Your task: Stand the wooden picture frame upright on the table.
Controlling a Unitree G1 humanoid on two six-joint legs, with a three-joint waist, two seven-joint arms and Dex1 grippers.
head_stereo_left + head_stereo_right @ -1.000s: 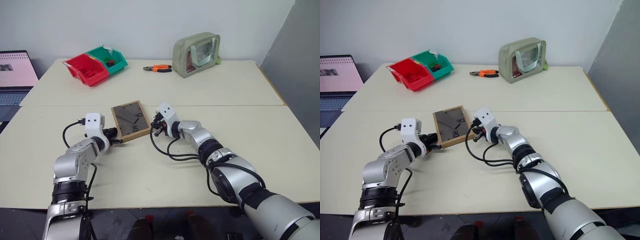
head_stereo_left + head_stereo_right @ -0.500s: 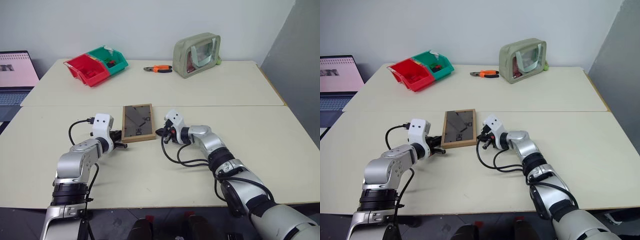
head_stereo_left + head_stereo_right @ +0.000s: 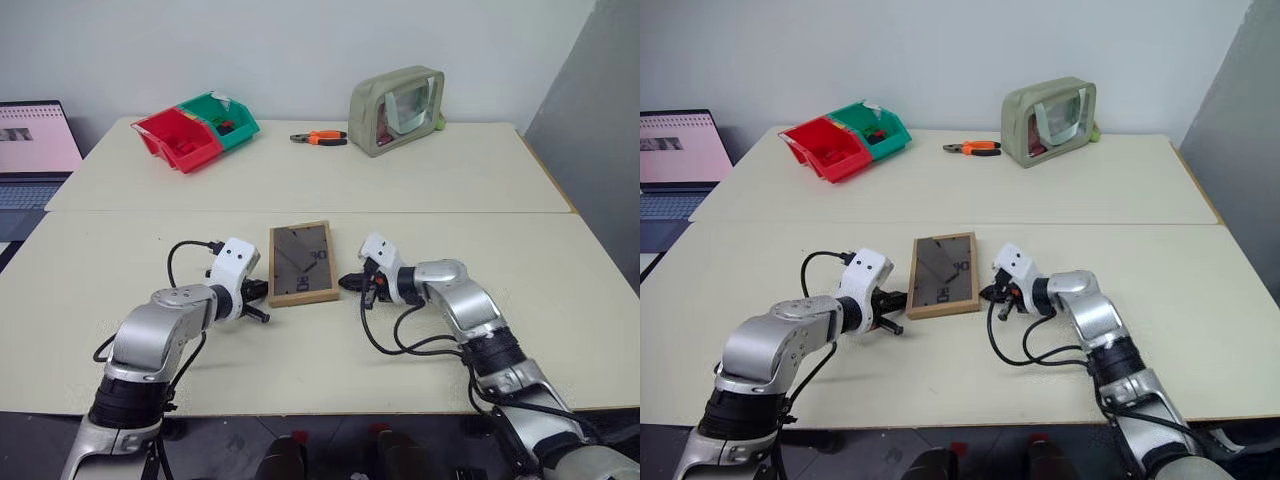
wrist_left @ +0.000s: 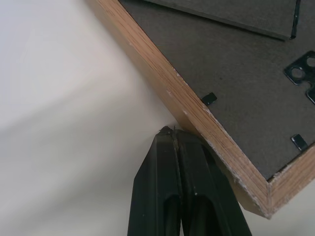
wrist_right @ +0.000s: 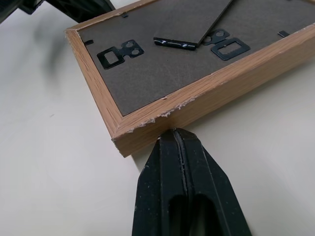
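The wooden picture frame (image 3: pixel 303 263) lies flat on the table (image 3: pixel 450 180), just on the near side of the seam. Its dark back panel faces up, and its long sides run away from me. My left gripper (image 4: pixel 172 132) is shut, and its tip presses the frame's left wooden side near the near corner. My right gripper (image 5: pixel 174 135) is also shut, with its tip against the frame's right wooden edge close to a chipped corner. The two grippers (image 3: pixel 264 293) (image 3: pixel 345 283) flank the frame from either side. The picture side is hidden underneath.
On the far slab stand a red bin (image 3: pixel 178 138) and a green bin (image 3: pixel 225 115) at the left. Orange-handled pliers (image 3: pixel 320 138) lie in the middle, and an olive pouch (image 3: pixel 395 95) stands to their right. A laptop (image 3: pixel 30 150) sits off the table's left edge.
Both shut grippers came nearer and to the right, and the frame slid between them. The frame turned from a skewed lie to nearly square with the table.
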